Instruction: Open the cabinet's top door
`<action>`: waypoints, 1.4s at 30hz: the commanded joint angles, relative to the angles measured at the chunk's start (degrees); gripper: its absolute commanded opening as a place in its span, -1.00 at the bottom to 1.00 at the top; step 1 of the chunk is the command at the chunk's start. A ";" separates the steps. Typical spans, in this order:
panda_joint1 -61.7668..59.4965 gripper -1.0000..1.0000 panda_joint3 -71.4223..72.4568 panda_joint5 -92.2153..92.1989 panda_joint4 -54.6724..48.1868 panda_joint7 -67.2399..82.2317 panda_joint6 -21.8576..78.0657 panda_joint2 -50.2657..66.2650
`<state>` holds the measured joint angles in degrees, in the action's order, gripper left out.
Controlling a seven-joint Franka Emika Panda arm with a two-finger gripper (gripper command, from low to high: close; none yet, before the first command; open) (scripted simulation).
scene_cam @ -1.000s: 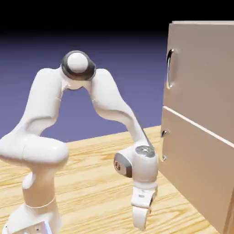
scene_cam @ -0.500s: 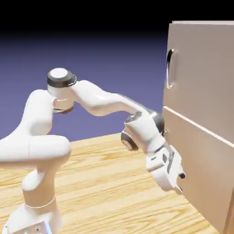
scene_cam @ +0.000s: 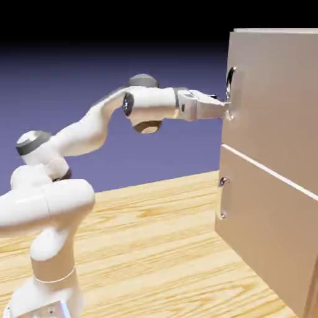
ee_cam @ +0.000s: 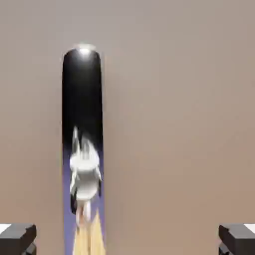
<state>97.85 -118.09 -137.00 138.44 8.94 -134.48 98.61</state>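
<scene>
Silver handle (ee_cam: 82, 149) sits left of centre ahead of my gripper (scene_cam: 227, 109), fingers spread wide, gripping nothing, ready to straddle it

The white arm (scene_cam: 93, 127) stretches level to the tall beige-tan cabinet (scene_cam: 273, 168) — its gripper (scene_cam: 225, 109) is at the upper flat beige door panel's (scene_cam: 276, 99) vertical silver loop handle (scene_cam: 230, 93); jaw spacing unclear.

Wooden table (scene_cam: 143, 248) (light grain) under the cabinet (scene_cam: 273, 186) and arm base (scene_cam: 46, 298).
</scene>
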 commanded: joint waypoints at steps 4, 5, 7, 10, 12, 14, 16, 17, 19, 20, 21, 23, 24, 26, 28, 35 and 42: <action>-5.52 -1.00 1.34 -2.55 -5.87 0.05 -0.62 -1.28; -5.52 -1.00 1.34 -2.55 -5.87 0.05 -0.62 -1.28; -3.08 -1.00 0.15 -3.86 -1.72 2.93 3.40 -1.23; 0.37 -1.00 -2.09 -4.89 4.51 7.06 9.94 -1.50; 2.47 -1.00 -4.03 -4.93 8.66 9.77 14.76 -1.91; 4.19 -1.00 -6.31 -4.40 12.54 12.33 19.74 -2.50; 5.42 -1.00 -8.87 -3.34 15.97 14.70 24.72 -3.25; 5.84 -1.00 -10.25 -2.64 17.52 15.83 27.22 -3.68; 6.30 -1.00 -13.19 -0.91 20.27 18.00 32.20 -4.67; 6.34 -1.00 -14.73 0.10 21.47 19.05 34.69 -5.25; 6.26 -1.00 -16.32 1.20 22.55 20.10 37.18 -5.87; 5.74 -1.00 -19.57 3.65 24.38 22.17 42.17 -7.32; 5.31 -1.00 -21.22 5.00 25.12 23.21 44.66 -8.15; 4.16 -1.00 -24.53 7.89 26.27 25.34 49.64 -10.06; 2.65 -1.00 -27.80 11.05 26.97 27.58 54.63 -12.34; -4.57 -1.00 -37.86 24.37 25.73 37.14 72.02 -24.09; -11.05 -1.00 -42.94 38.25 19.62 48.03 84.81 -38.63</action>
<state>86.80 -161.03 -98.73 158.06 56.98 -49.61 59.98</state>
